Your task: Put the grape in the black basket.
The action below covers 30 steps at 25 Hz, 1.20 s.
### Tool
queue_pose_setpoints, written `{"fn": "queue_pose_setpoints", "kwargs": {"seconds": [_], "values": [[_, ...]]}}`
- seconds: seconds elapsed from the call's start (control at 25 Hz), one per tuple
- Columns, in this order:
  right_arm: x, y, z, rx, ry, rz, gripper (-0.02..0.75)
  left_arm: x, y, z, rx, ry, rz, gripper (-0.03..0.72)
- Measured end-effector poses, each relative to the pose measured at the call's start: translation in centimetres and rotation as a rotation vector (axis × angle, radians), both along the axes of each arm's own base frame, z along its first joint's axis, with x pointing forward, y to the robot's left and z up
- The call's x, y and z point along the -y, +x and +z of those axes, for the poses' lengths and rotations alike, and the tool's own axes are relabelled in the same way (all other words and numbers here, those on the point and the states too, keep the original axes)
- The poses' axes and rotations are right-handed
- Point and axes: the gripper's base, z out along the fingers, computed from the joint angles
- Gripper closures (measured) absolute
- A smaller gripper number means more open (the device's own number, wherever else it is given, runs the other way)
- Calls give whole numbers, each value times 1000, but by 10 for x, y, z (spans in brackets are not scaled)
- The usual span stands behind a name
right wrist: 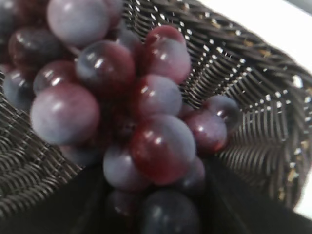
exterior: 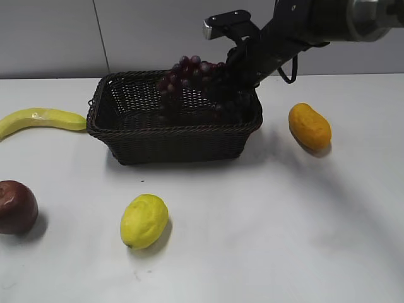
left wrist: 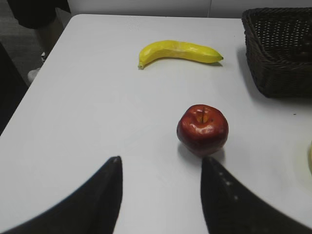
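Over the black basket (exterior: pixel 173 136), the right gripper (exterior: pixel 243 66) seems clamped on the grape (exterior: pixel 196 79), which hangs above its right half. Left of the basket, the left gripper (left wrist: pixel 161 195) is spread apart near an apple (left wrist: pixel 202 129).

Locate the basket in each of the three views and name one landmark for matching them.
Exterior view: basket sits upper centre, with the grapes hanging over its right half.
Left wrist view: only its corner shows, at the top right edge.
Right wrist view: its woven wall fills the background behind the grapes.
Shared landmark: the basket's braided rim.
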Motion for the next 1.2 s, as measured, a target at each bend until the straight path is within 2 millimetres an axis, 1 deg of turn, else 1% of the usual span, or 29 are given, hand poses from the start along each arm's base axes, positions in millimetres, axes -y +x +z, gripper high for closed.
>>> {"fn": "queue_pose_setpoints", "kwargs": {"seconds": [0.08, 0.2, 0.36, 0.4, 0.44, 0.52, 0.56, 0.6, 0.68, 0.76, 0.88, 1.04, 1.2], "values": [[-1, 2, -10, -12, 0, -7, 427, 0, 0, 0, 0, 0, 0, 199], [-2, 3, -17, -20, 3, -15, 428, 0, 0, 0, 0, 0, 0, 199], [-4, 3, -16, -23, 17, -18, 428, 0, 0, 0, 0, 0, 0, 199], [-5, 4, -14, -23, 22, -18, 416, 0, 0, 0, 0, 0, 0, 199], [-6, 5, -11, -21, 27, -15, 364, 0, 0, 0, 0, 0, 0, 199], [-8, 6, -4, -28, 36, 0, 202, 0, 0, 0, 0, 0, 0, 199], [-9, 8, 2, -28, 42, 9, 150, 0, 0, 0, 0, 0, 0, 199], [-11, 9, 9, -23, 50, 17, 123, 0, 0, 0, 0, 0, 0, 199], [-13, 10, 22, -21, 60, 39, 108, 0, 0, 0, 0, 0, 0, 199], [-15, 9, 40, -12, 73, 63, 101, 0, 0, 0, 0, 0, 0, 199], [-16, 5, 71, 6, 86, 103, 100, 0, 0, 0, 0, 0, 0, 199], [-9, -11, 113, 11, 54, 159, 100, 0, 0, 0, 0, 0, 0, 199], [8, -36, 153, -9, -22, 155, 101, 0, 0, 0, 0, 0, 0, 199]]}}
